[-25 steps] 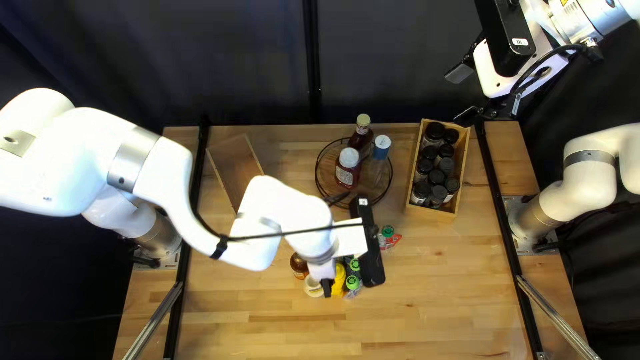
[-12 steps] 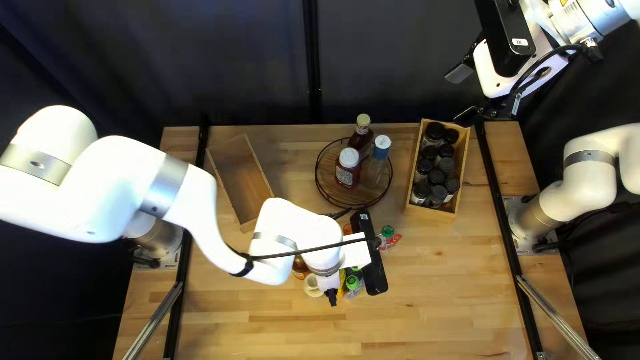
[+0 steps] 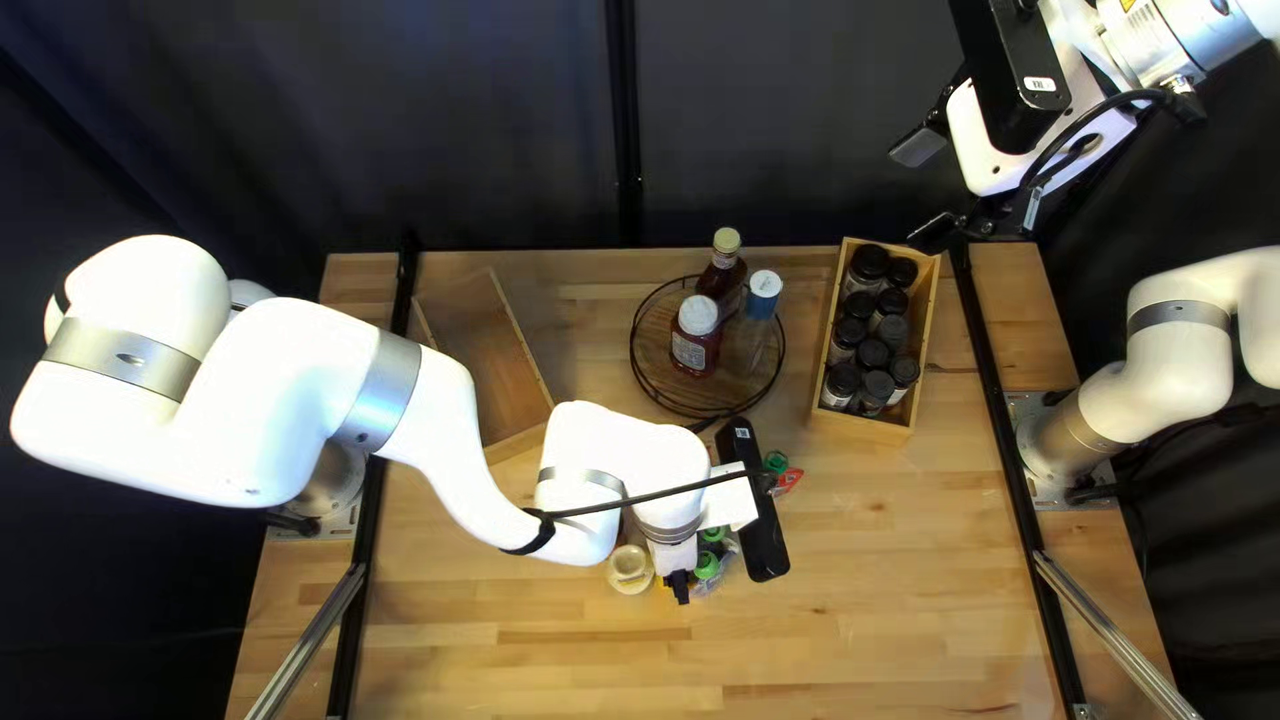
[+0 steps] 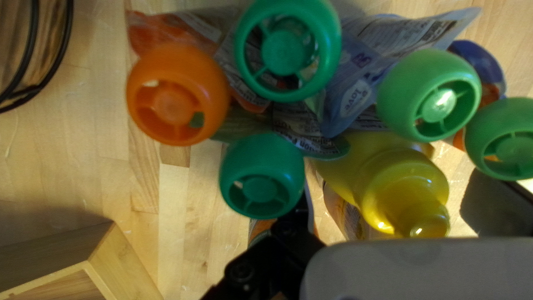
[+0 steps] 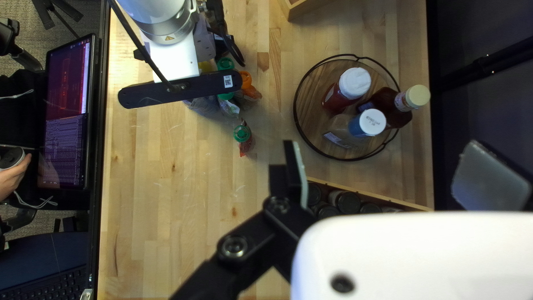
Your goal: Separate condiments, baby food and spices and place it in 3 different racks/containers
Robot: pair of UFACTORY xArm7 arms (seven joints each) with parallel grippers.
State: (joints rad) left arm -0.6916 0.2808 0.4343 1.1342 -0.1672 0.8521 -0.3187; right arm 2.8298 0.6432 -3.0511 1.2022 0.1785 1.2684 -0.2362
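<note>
Yellow bottle [image 4: 402, 180] stands between the open left gripper's [image 4: 398, 210] fingers, neck toward it, pouches [image 4: 363, 66] just ahead, and the right gripper [image 5: 391, 172], also open, hangs farther off!

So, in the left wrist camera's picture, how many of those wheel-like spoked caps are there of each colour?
Green caps: 4
Orange cap: 1
Total: 5

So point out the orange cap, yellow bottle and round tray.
Orange cap [image 4: 175, 104]: left wrist view, its central hub.
Yellow bottle [image 4: 397, 175]: left wrist view, its shoulder.
Round tray [image 5: 312, 103]: right wrist view, bare wood.
</note>
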